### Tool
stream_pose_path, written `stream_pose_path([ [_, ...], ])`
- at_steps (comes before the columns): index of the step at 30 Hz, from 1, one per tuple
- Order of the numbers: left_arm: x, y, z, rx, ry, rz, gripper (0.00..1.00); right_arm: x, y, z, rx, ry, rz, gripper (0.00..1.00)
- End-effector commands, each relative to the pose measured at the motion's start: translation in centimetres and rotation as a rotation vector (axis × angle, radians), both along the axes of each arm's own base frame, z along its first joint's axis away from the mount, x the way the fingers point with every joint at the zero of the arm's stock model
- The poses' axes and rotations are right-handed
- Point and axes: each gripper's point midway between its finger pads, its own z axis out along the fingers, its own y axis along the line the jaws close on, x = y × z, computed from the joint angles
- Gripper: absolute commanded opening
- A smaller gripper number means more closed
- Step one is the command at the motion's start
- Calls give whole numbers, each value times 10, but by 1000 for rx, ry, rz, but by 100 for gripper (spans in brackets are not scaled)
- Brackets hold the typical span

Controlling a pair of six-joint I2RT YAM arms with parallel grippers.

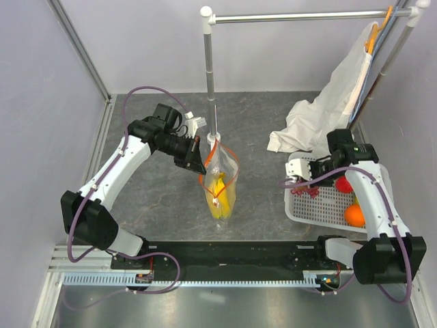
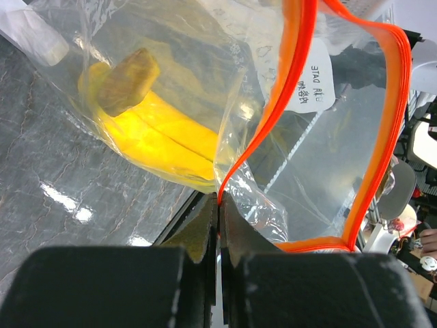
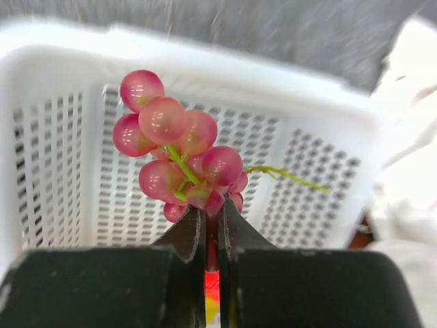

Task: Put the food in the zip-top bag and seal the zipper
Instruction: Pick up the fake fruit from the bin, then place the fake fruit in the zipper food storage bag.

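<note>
The clear zip-top bag (image 1: pixel 220 179) stands upright mid-table with a yellow banana (image 1: pixel 218 190) inside. My left gripper (image 1: pixel 202 159) is shut on the bag's mouth edge, pinching the red zipper (image 2: pixel 301 68) strip where it meets the jaws of the gripper (image 2: pixel 220 203). The mouth gapes open, and the banana (image 2: pixel 158 131) shows through the plastic. My right gripper (image 3: pixel 212 216) is shut on a bunch of pinkish-red grapes (image 3: pixel 179 150), held over the white mesh basket (image 3: pixel 328 147). In the top view the right gripper (image 1: pixel 304 183) and the grapes (image 1: pixel 313 192) are at the basket's left end.
The basket (image 1: pixel 306 212) at the right holds a round orange (image 1: pixel 354 214) and a small red fruit (image 1: pixel 343 184). A white cloth bag (image 1: pixel 326 115) hangs from a metal rack (image 1: pixel 209 58) at the back. Grey walls close in left and right.
</note>
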Motion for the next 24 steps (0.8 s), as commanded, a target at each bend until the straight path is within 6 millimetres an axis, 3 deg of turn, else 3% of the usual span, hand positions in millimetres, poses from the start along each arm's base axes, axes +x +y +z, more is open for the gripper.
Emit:
stream_pose_path([
  [1, 1, -3, 3, -22, -23, -14, 2, -12, 46, 47, 215, -13, 1, 0],
  [7, 2, -4, 0, -21, -13, -9, 2, -17, 88, 98, 405, -32, -21, 0],
  [15, 4, -3, -2, -12, -12, -1, 2, -7, 162, 211, 819, -34, -125, 0],
  [19, 4, -3, -2, -11, -11, 2, 2, -2, 189, 269, 1016, -35, -129, 0],
  [22, 5, -4, -2, -11, -7, 5, 2, -5, 209, 301, 1118, -2, -116, 0],
  [24, 5, -4, -2, -11, -6, 6, 2, -10, 228, 307, 1142, 62, -101, 0],
])
